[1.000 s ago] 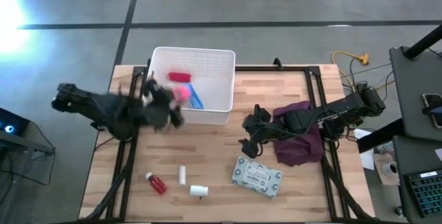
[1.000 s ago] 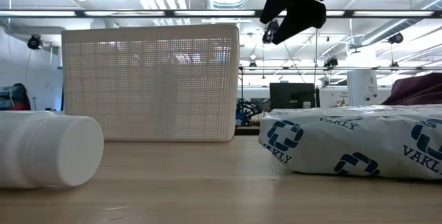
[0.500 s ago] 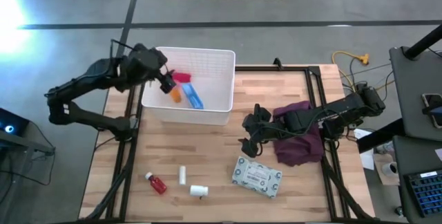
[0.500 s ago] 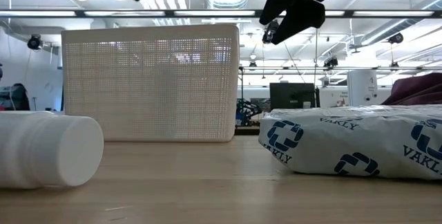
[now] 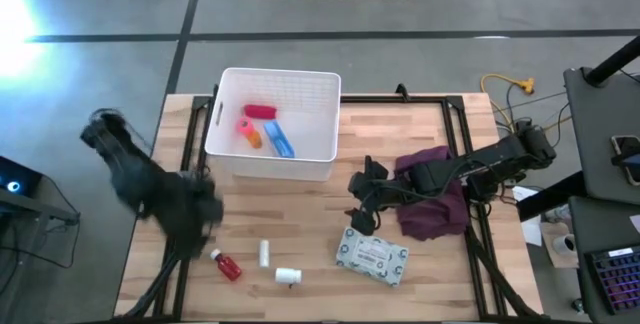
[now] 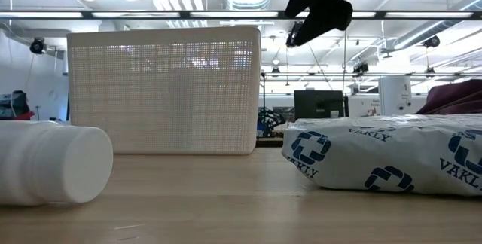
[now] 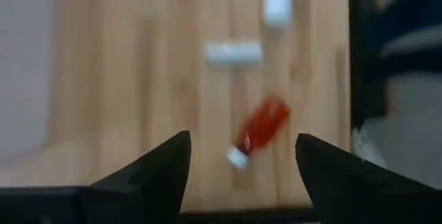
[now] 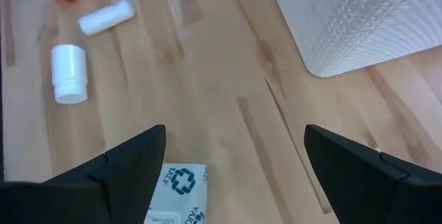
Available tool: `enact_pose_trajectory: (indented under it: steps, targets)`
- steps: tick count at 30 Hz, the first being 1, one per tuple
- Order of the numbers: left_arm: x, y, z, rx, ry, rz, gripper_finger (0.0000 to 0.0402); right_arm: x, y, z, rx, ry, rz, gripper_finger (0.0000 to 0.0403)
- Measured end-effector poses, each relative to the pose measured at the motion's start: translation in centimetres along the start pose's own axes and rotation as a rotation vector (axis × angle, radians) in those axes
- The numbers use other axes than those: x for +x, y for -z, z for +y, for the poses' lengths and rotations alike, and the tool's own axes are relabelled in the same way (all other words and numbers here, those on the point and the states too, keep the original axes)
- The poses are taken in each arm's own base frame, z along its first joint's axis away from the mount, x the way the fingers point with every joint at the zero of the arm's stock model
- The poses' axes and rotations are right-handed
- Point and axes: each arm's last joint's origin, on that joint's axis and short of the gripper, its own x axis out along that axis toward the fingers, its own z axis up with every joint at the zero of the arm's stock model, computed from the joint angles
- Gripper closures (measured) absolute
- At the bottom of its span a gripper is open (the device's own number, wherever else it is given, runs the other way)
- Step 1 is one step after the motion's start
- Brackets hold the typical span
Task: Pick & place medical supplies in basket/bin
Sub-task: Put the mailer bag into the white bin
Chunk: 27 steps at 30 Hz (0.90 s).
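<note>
The white perforated basket [image 5: 272, 169] stands at the table's far left and holds a pink item [image 5: 243, 126], a red one [image 5: 260, 112], an orange one [image 5: 255, 139] and a blue one [image 5: 282, 141]. A red bottle [image 5: 226, 265], a white tube [image 5: 264, 254] and a white bottle [image 5: 288, 276] lie near the front edge. My left gripper [image 7: 242, 162] is open and empty, just short of the red bottle [image 7: 261, 128]. My right gripper [image 8: 235, 169] is open and empty above the table, beside the wipes pack [image 5: 372, 255].
A dark maroon cloth [image 5: 432, 204] lies at the right, under my right arm. In the low view the white bottle [image 6: 53, 172] and the wipes pack [image 6: 392, 157] lie in the foreground, with the basket [image 6: 164, 89] behind them. Bare wood shows between the basket and the loose items.
My left gripper carried the pink item over the basket's left side and let it go; the item now lies inside the basket. The arm then swung fast back toward the table's near left, down toward the red bottle.
</note>
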Motion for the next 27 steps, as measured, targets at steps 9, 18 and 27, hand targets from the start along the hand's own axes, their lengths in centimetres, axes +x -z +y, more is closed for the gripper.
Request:
enact_pose_trajectory:
  steps: [9,18,27]
  targets:
    - [10.5,3.4,-6.8,0.06,0.034,0.061,0.0171,0.6,0.0,0.1,0.017,0.004,0.005,0.0069]
    - [16.7,5.2,-7.1,0.244,-0.145,0.255,0.0171,0.9,0.1,0.2,0.053,0.0,0.016,0.0069]
    - [17.0,4.6,-7.8,0.294,-0.106,0.234,0.0171,0.9,0.3,0.4,0.043,-0.028,0.037,0.0069]
